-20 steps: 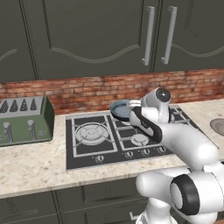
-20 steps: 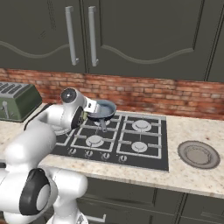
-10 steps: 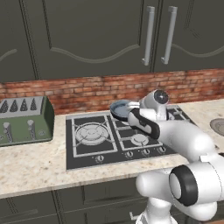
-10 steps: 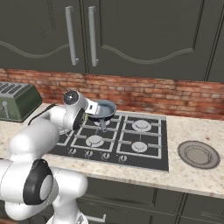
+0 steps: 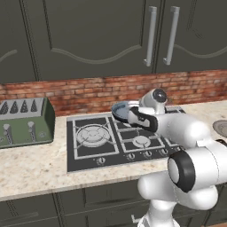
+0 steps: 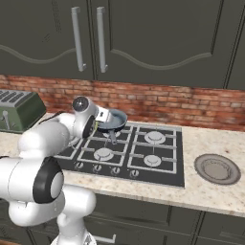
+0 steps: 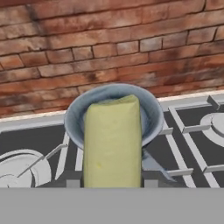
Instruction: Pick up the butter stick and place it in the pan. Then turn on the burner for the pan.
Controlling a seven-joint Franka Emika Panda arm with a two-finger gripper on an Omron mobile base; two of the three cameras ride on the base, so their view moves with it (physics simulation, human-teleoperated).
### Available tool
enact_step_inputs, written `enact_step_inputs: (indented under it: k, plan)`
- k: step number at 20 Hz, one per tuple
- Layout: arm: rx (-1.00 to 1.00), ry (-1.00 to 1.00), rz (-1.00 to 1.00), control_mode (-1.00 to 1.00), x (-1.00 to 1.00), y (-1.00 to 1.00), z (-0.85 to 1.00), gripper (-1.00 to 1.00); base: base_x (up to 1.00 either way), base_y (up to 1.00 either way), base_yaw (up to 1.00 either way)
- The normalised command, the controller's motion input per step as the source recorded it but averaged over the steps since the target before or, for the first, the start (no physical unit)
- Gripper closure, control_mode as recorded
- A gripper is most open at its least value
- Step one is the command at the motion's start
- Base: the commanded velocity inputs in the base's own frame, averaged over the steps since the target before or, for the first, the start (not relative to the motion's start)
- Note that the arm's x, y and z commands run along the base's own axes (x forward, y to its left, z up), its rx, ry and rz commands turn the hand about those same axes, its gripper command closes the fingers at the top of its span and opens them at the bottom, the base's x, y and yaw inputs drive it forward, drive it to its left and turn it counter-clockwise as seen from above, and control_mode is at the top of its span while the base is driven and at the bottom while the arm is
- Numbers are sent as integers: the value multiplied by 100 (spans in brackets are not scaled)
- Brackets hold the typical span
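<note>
My gripper (image 7: 112, 183) is shut on the butter stick (image 7: 112, 140), a pale-yellow block that stands up between the two fingertips (image 7: 72, 183). Just beyond it is the pan (image 7: 74, 114), round and blue-grey, resting on the hob near the brick wall, its handle running toward me. In the left base view the gripper (image 5: 134, 117) hovers at the pan's (image 5: 119, 109) near right edge. From the right base view the gripper (image 6: 98, 124) is just left of the pan (image 6: 116, 119). The burner under the pan is hidden by it.
A green toaster (image 5: 24, 122) stands on the counter left of the black hob (image 5: 88, 157). The wide ringed burner (image 5: 91, 134) lies front left, and the knobs (image 6: 105, 168) run along the hob's front. A round plate lies on the counter at the right.
The arm's elbow has shifted a little. The hand stays beside the pan with the butter stick still held.
</note>
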Motion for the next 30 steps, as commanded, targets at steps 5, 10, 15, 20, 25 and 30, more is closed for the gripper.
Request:
enact_step_inputs:
  k: [5,10,15,20,25,30]
  plan:
    - [0,0,0,-100,32,0,0,100,0,0,0]
    - [0,0,0,-100,29,0,-8,100,0,0,0]
    - [0,0,0,-100,22,0,-18,100,0,0,0]
    - [0,0,0,-100,19,0,-14,100,0,0,0]
    - [0,0,0,-100,19,0,-15,100,0,0,0]
    - [0,0,0,-100,15,0,-15,100,0,0,0]
